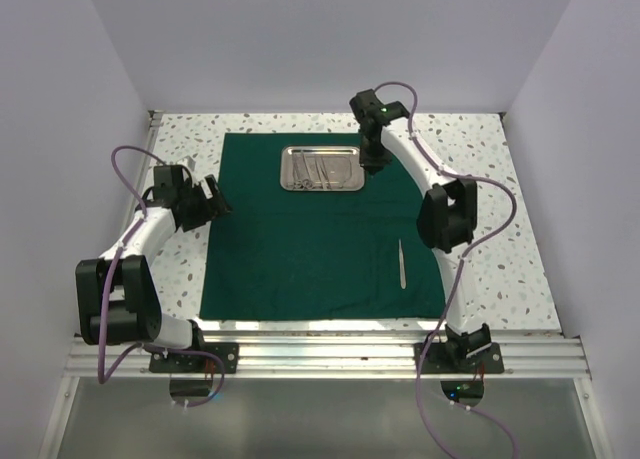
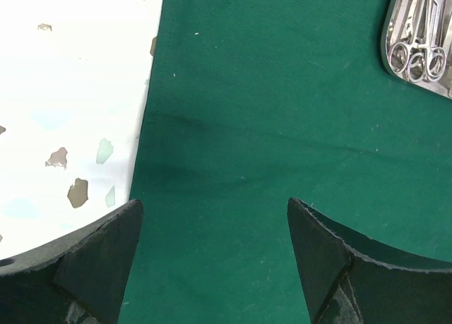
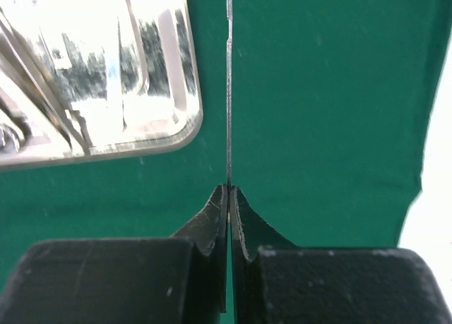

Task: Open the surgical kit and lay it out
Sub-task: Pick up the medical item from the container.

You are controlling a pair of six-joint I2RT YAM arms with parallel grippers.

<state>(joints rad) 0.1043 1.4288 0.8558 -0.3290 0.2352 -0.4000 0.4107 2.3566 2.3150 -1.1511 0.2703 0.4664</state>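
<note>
Right tool [image 3: 229, 190] pinches a slim instrument [image 3: 229, 91] that points straight out from its tips, just beside the tray [image 3: 106, 77]. Left tool [image 2: 214, 205] is spread over the left edge of the drape [image 2: 282, 126]. A second instrument [image 1: 402, 264] lies near-to-far on the drape, which is flat on the bench [image 1: 520, 229]

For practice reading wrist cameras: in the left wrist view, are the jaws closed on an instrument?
No, the left arm's jaws stand wide apart, with only bare green cloth between them.
</note>
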